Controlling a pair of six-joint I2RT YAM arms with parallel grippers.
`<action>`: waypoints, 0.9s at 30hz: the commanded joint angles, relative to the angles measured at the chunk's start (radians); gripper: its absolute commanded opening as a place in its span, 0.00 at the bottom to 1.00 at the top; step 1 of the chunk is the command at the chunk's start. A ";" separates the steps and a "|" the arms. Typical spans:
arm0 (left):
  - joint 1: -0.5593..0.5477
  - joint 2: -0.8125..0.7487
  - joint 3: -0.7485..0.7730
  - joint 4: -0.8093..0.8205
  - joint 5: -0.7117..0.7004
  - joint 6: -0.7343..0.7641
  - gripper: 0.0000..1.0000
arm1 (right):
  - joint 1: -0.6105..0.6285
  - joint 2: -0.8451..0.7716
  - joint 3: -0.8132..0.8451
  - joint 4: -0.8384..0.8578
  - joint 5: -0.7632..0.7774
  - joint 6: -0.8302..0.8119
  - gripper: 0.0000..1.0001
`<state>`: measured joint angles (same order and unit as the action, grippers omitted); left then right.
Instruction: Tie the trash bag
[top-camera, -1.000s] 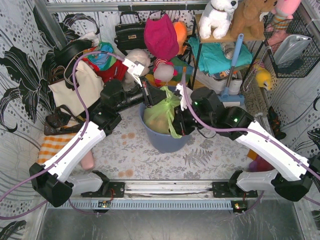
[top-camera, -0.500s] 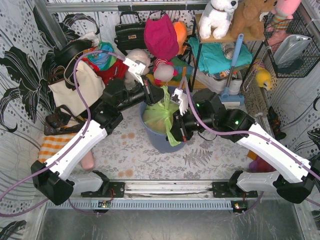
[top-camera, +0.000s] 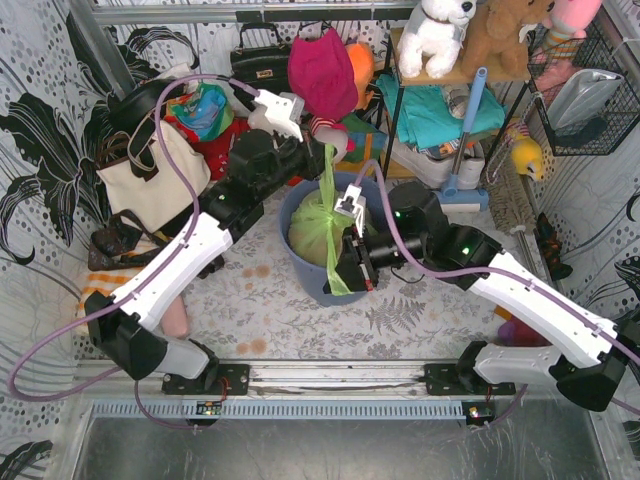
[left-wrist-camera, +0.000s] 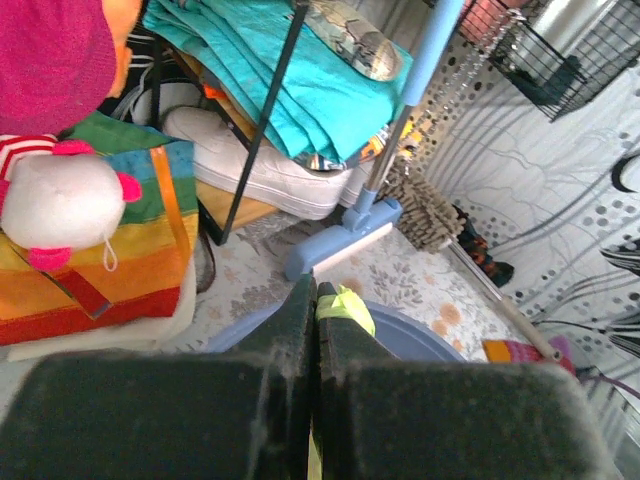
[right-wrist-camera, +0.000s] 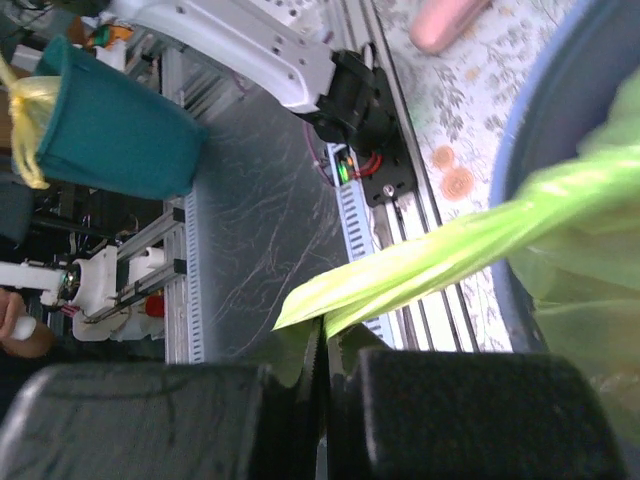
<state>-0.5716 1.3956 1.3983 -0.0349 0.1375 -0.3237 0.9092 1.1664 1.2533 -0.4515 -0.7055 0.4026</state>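
Floral tablecloth (top-camera: 425, 310) under bin (top-camera: 303, 283) and trash bag (top-camera: 316, 228), toy-laden shelf (top-camera: 440, 76) behind

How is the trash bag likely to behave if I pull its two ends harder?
Probably floppy and stretchy: the trash bag film is drawn into thin taut strips held by left gripper and right gripper. Likely light: the bundle in the bin looks loosely stuffed. Thin film may slip or tear.

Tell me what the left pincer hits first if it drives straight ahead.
The left pincer would likely meet the blue broom head first, past the bin rim; depth is unclear.
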 joint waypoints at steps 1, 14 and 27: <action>0.014 0.056 0.101 0.035 -0.158 0.066 0.07 | 0.009 -0.064 -0.012 0.110 -0.207 0.017 0.00; 0.053 0.197 0.072 0.053 -0.193 0.068 0.06 | 0.009 -0.162 -0.294 0.312 -0.389 0.103 0.00; 0.179 0.421 0.193 -0.051 -0.149 -0.017 0.05 | 0.010 -0.207 -0.362 0.376 -0.464 0.130 0.00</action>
<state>-0.4862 1.7214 1.5158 -0.1394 0.1329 -0.3439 0.8726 1.0225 0.8848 -0.0811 -0.9119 0.5148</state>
